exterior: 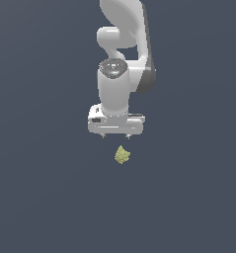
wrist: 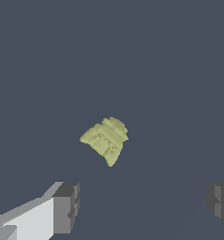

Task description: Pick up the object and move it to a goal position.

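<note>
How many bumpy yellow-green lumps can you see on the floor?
1. The olive lump lies alone on the dark floor, just below the open gripper in the exterior view, untouched. Nothing seems hidden.

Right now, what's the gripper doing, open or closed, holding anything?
Gripper: open and empty, fingers wide apart, with the object lying clear of it on the floor.

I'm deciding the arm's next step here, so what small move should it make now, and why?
Probably shift the tool over the olive chunk and lower it. The wrist view shows the fingers spread wide with nothing between them, and the chunk lying untouched on the floor, outside the gap, so it needs centring before any closing.
</note>
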### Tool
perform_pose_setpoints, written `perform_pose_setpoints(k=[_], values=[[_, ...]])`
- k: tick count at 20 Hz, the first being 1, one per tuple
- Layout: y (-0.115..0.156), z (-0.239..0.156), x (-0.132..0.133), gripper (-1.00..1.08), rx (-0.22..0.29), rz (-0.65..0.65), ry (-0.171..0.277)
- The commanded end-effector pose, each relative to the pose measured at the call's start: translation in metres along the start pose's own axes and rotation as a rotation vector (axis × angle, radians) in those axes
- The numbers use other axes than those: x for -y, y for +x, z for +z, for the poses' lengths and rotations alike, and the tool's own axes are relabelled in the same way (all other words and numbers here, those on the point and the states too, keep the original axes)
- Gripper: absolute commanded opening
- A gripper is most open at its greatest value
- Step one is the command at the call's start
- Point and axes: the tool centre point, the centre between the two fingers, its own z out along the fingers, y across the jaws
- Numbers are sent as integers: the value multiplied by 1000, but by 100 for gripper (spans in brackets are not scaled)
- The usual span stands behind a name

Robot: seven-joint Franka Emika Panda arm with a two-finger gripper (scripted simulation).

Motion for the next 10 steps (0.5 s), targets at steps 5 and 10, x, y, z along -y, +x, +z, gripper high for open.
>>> perform_pose_setpoints(k=[5, 10], values=[[1, 1, -4, 100, -4, -1, -4], [2, 1, -15, 100, -12, -12, -13]])
